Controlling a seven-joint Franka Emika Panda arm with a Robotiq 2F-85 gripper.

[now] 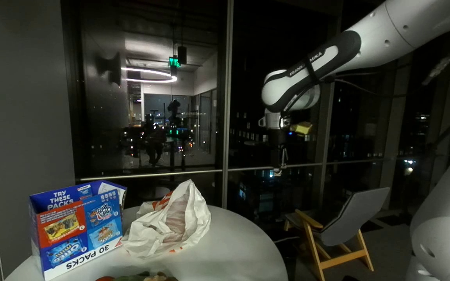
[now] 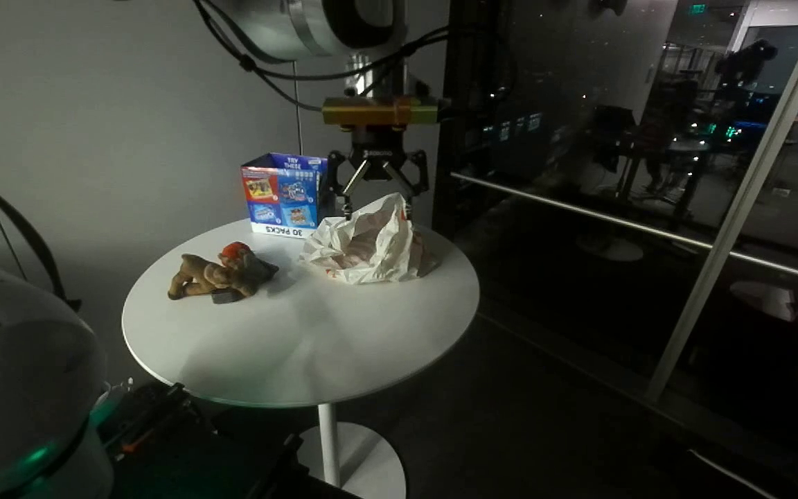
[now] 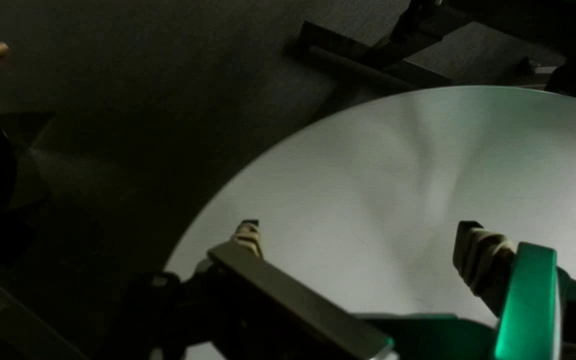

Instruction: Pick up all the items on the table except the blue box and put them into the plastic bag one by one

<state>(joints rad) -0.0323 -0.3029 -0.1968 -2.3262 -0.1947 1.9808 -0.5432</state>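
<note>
Released, the claw point(image 2: 378, 210) hangs high over the table point(image 2: 316, 339), its fingers point(image 3: 468, 250) standing wide apart, with the white surface showing between them in the wrist view. Well away from it, the small items point(image 2: 215, 277) lie huddled together on the table, brown, dark and orange-red; where one ends and the next begins is hard to make out. In an exterior view only the tops of these items point(image 1: 129, 278) show, cut off at the lower edge. A strip of table separates them from the plastic bag point(image 2: 364, 249), which sits crumpled, its mouth gaping, reddish print on the wrinkled white. Next to it the blue box point(image 2: 280, 194) stands upright and open at the top, the "30 PACKS" lettering along its front upside down; whether bag and box touch I cannot tell. One white column point(image 2: 328, 443) carries the round table. Farther out, a grey chair point(image 1: 352, 216) with a wooden frame stands before tall dark windows point(image 1: 279, 43) crossed by a metal rail point(image 1: 150, 175), a glowing ring lamp point(image 1: 158, 81) showing in the glass, and a grey wall point(image 1: 22, 97) rises behind the box.
</note>
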